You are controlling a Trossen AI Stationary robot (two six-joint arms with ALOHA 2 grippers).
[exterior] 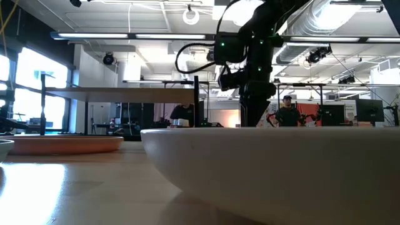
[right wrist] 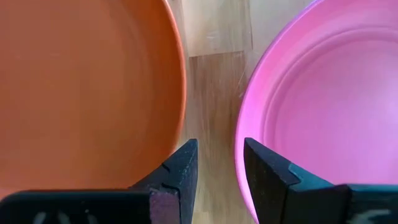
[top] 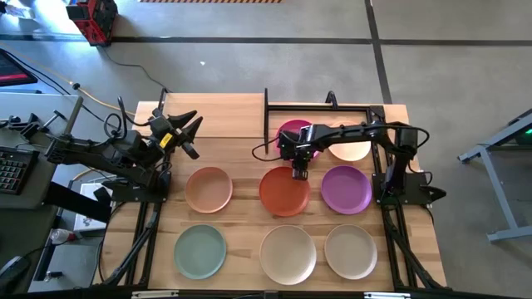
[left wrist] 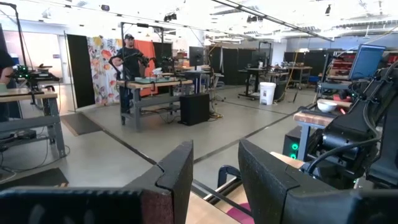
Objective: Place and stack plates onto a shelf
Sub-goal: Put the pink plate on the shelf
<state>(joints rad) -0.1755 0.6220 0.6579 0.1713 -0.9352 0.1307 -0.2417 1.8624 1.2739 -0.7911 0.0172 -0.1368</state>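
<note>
The right pincer (top: 299, 172) hangs empty, its jaws narrowly parted, over the far rim of the orange plate (top: 283, 192) on the counter (top: 241, 133), nearer it than the left pincer (top: 188, 133), likewise slightly parted.

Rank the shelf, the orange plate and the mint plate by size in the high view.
1. Shelf, clearly largest.
2. Orange plate and mint plate: they look alike, so no ranking.
</note>
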